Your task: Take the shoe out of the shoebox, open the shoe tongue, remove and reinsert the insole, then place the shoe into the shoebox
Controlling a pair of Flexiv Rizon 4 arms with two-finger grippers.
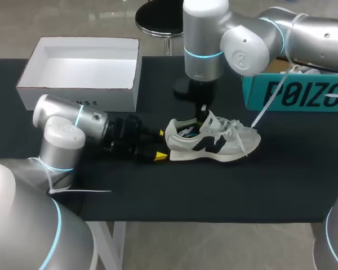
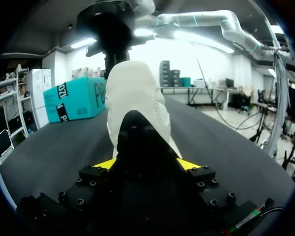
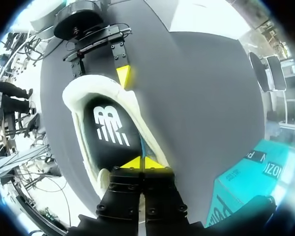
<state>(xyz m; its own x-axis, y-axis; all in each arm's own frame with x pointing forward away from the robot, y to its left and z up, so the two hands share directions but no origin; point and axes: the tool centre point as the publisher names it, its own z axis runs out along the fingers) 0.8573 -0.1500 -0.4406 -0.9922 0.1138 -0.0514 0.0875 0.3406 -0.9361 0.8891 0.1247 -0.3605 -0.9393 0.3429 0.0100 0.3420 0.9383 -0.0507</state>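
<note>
your shoe [image 1: 214, 140] sits upright on the table, out of the box. the left gripper [image 2: 146, 163] pinches its heel; the right gripper [image 3: 144, 162] has its tips pressed together over the insole [image 3: 110, 132], which lies in the shoe. likely the insole step: next is to draw it up and out

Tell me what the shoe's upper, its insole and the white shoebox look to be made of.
The shoe upper shows pale, matte, suede-like panels, finely dotted at the heel; likely suede or a synthetic. The insole looks like black, smooth, fabric-faced foam with a white printed logo. The shoebox looks like white matte cardboard, with brownish raw edges along its rim.
</note>
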